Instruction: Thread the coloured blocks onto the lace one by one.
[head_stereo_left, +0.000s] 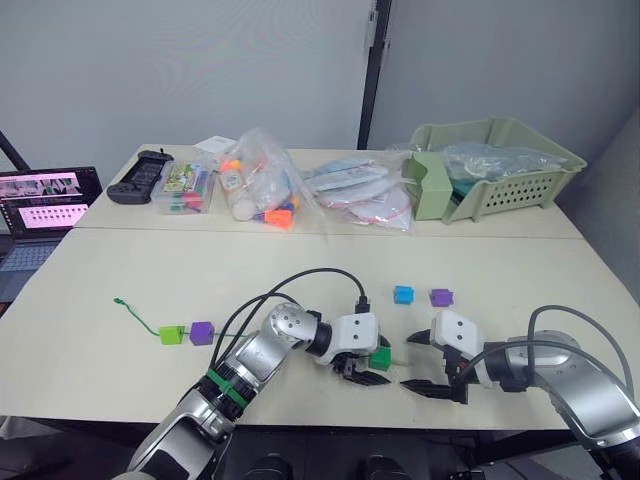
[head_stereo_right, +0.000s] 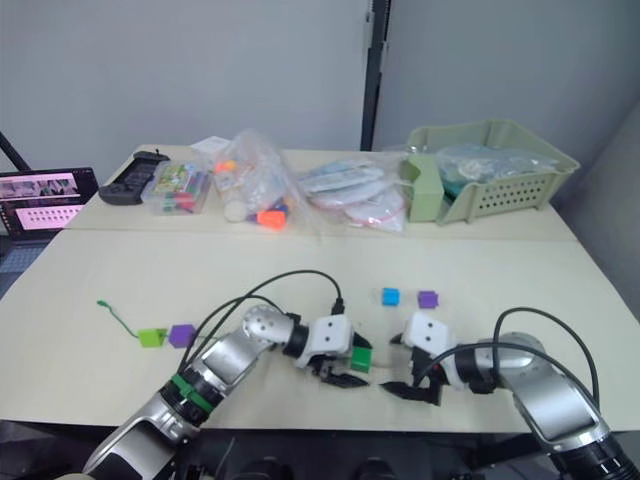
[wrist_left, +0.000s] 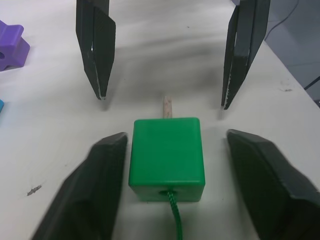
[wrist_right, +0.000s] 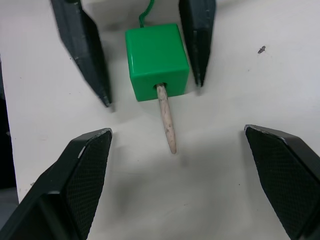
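Observation:
A dark green block (wrist_left: 167, 157) lies on the white table with the lace (wrist_left: 175, 215) running into it and the pale stiff tip (wrist_right: 166, 120) poking out the other side. My left gripper (head_stereo_left: 360, 372) is open, one finger on each side of this block. My right gripper (head_stereo_left: 418, 363) faces it, open, with the tip pointing between its fingers (wrist_right: 75, 185). A lime green block (head_stereo_left: 171, 334) and a purple block (head_stereo_left: 201, 332) sit on the lace (head_stereo_left: 145, 322) at the left. Loose on the table beyond the grippers are a blue block (head_stereo_left: 403, 294) and a second purple block (head_stereo_left: 441, 297).
At the back stand a green basket (head_stereo_left: 495, 165), clear bags of toys (head_stereo_left: 265, 185), a clear box (head_stereo_left: 185, 188) and a black controller (head_stereo_left: 140, 178). A laptop (head_stereo_left: 40, 210) sits off the table's left. Black cables (head_stereo_left: 300, 285) arch over my left arm.

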